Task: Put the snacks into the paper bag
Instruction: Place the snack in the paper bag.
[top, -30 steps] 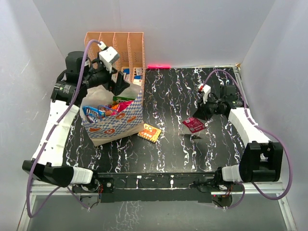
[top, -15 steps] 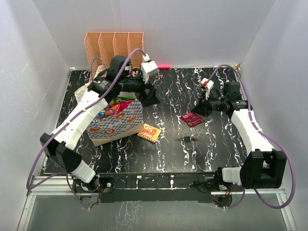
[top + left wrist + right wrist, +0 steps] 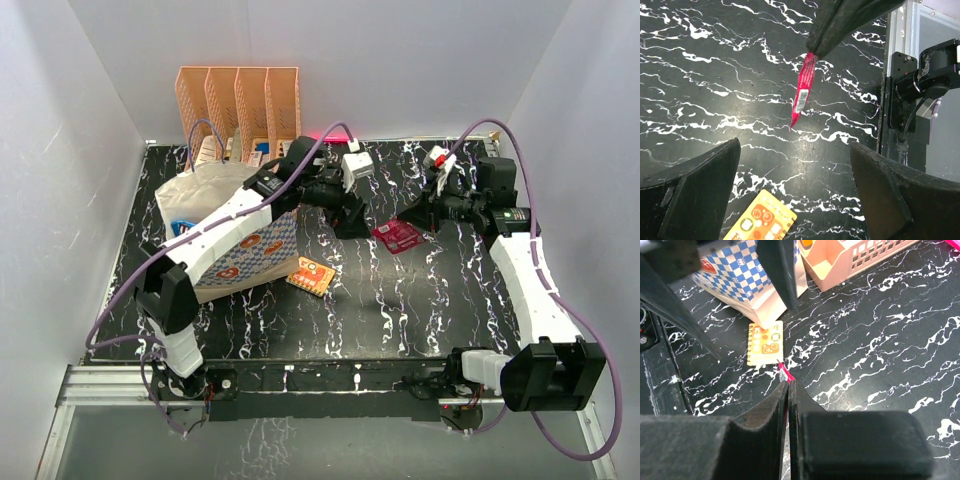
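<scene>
Pink foil packet [image 3: 801, 95], where is it? (Mia)
Up in the air, over the middle of the desk [image 3: 420, 310]. It hangs from the right tool [image 3: 412, 222], which is pinched tight on its top end. (Ben)
Which way does it point? (Mia)
Its long side goes up and down. I think the bottom end hangs free above the desk. (Ben)
What about the left tool [image 3: 350, 222]? (Mia)
Its two fingers are spread wide apart and hold nothing. It sits just left of the packet and faces its thin edge. (Ben)
And the paper bag [image 3: 262, 248]? (Mia)
Well off to the left, past the left arm. So the left arm is much nearer the bag than the right one. (Ben)
What comes next, do you think? (Mia)
Maybe the left tool takes the packet by its free end. If not, the right arm must reach far left. (Ben)
Anything else to pack? (Mia)
Yes, an orange packet [image 3: 311, 275] lies flat on the desk, just beside the bag's near right corner. The left tool is closest to it. (Ben)
</scene>
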### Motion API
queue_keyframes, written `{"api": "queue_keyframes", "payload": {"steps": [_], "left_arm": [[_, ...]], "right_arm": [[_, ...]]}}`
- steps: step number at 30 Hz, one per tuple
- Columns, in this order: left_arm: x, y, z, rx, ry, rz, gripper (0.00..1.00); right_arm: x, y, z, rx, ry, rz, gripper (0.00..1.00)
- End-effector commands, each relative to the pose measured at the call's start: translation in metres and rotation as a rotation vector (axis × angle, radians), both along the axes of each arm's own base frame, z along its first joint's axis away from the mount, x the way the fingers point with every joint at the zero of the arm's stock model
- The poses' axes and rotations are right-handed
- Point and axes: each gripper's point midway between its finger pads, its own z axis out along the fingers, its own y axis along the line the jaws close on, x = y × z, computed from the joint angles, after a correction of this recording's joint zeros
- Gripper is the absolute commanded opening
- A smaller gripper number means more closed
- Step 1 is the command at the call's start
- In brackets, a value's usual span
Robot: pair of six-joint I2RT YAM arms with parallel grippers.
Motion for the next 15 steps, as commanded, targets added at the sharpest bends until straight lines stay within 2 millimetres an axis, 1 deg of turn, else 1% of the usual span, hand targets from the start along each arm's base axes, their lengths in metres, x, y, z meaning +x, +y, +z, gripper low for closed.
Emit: {"api": "queue_keyframes", "payload": {"steps": [1,5,8,10,12,15], "left_arm": [[-0.006,-0.028,0.002,-0.098,0.023,-0.058,0.91],[-0.009,-0.045,-0.011,-0.119,0.047,-0.101,0.9],[-0.013,-0.059,-0.019,-0.134,0.043,-0.134,0.84],[-0.015,-0.066,-0.024,-0.14,0.068,-0.148,0.74],[-0.018,-0.07,-0.026,-0.15,0.097,-0.168,0.63],[-0.021,-0.073,-0.029,-0.156,0.116,-0.185,0.46]], "right_arm": [[-0.005,0.007,0.037,0.044,-0.074,0.028,0.08],[-0.008,0.008,0.042,0.055,-0.073,0.034,0.08],[-0.009,0.008,0.042,0.058,-0.068,0.032,0.08],[-0.01,0.009,0.042,0.06,-0.066,0.033,0.08],[-0.011,0.008,0.041,0.059,-0.065,0.029,0.08],[-0.012,0.008,0.038,0.057,-0.06,0.029,0.08]]}}
